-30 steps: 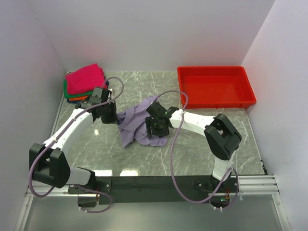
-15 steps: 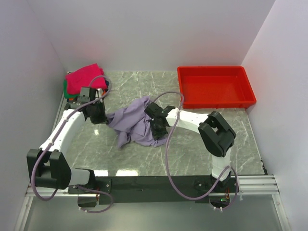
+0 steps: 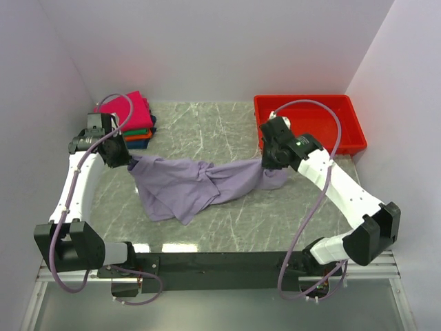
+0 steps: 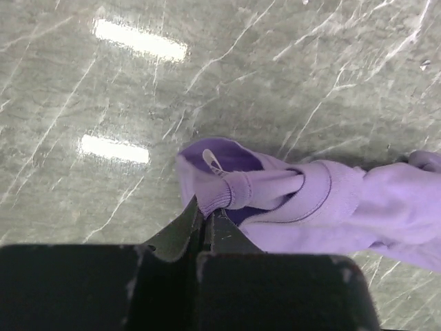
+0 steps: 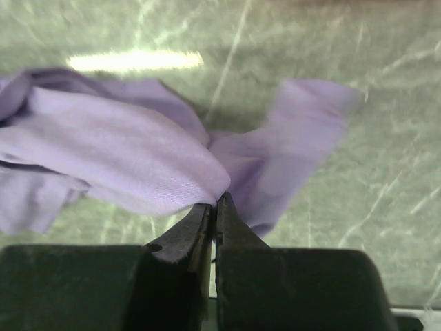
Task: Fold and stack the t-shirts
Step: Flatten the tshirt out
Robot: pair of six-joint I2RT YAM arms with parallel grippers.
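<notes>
lavender stretch: a pale lavender cloth t-shirt (image 3: 186, 187) spans the middle of the grey-green marble-patterned table (image 3: 207, 124), held at both ends by two robot arms. seen from overhead, the left gripper (image 3: 129, 162) sits at the garment's 9 o'clock end and the right gripper (image 3: 269, 165) at its 3 o'clock end, with the cloth bunched into a rope-like band between them. the wider, looser part of the t-shirt sags toward 7 o'clock and lies crumpled on the table.

from the left wrist, the left gripper (image 4: 205, 215) has its jaws clamped tight on a ribbed, rolled edge of the lavender t-shirt (image 4: 310, 200). the cloth sits right at the fingertips, at their 12 o'clock, and trails away toward 3 o'clock. from the right wrist, the right gripper (image 5: 215, 205) is likewise pinched closed on a fold of the t-shirt (image 5: 124, 158). most of the fabric spreads toward 9 and 10 o'clock, and a loose flap reaches toward 1 o'clock.

a stack of folded cloth t-shirts (image 3: 127, 114), magenta-pink on top with green, orange and dark blue layers below, rests at the table's 10 o'clock corner, just beyond the left gripper. a red plastic tray (image 3: 310, 100) stands at 2 o'clock, near the right gripper but apart from the lavender cloth.
</notes>
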